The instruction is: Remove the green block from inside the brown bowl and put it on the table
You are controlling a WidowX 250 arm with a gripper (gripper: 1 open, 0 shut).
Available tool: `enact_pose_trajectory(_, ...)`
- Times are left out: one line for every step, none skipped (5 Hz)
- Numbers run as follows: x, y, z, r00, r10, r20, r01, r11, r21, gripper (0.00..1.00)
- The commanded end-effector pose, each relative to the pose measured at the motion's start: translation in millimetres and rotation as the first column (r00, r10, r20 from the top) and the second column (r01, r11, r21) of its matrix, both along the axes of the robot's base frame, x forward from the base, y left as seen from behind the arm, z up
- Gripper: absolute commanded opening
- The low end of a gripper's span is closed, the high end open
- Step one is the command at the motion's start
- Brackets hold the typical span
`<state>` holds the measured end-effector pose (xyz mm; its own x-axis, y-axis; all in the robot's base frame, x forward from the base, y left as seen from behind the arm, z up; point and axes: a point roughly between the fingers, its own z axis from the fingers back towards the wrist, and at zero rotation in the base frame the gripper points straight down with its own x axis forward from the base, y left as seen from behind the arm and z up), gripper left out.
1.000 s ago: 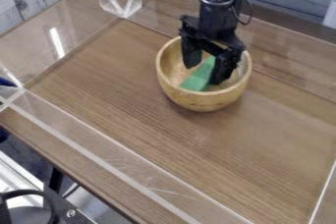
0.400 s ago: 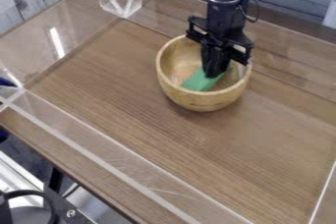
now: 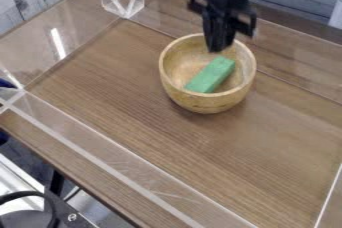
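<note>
While my tool (image 3: 221, 40) hung over the brown bowl (image 3: 206, 74) at its twelve o'clock rim, fingers pressed together and empty, I saw the green block (image 3: 210, 74) lying inside the bowl on the surface (image 3: 120, 112).

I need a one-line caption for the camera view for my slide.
Shut hand above the bowl, green block lying inside it, not held.
</note>
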<state>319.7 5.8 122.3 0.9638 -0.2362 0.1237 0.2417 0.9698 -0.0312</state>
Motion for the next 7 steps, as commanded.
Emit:
enact_pose_trajectory(3.0,7,45.1,0.99,-0.008,0.14,0.002,0.999,0.047,0.0)
enact_pose_trajectory(4.3,1,25.3,0.992,-0.001,0.125,-0.007,0.998,0.06,1.0)
enact_pose_trajectory(5.9,-3,4.3,0.994,0.011,0.104,-0.018,0.998,0.067,1.0)
enact_pose_trajectory(12.1,1,-11.0,0.997,0.009,0.073,-0.015,0.996,0.084,1.0)
enact_pose_trajectory(20.8,5,-31.3,0.999,0.005,0.035,-0.009,0.995,0.101,1.0)
enact_pose_trajectory(22.2,1,-44.7,1.0,-0.015,0.021,0.013,0.994,0.108,1.0)
enact_pose_trajectory(22.7,-1,-54.1,1.0,-0.03,0.008,0.029,0.994,0.109,1.0)
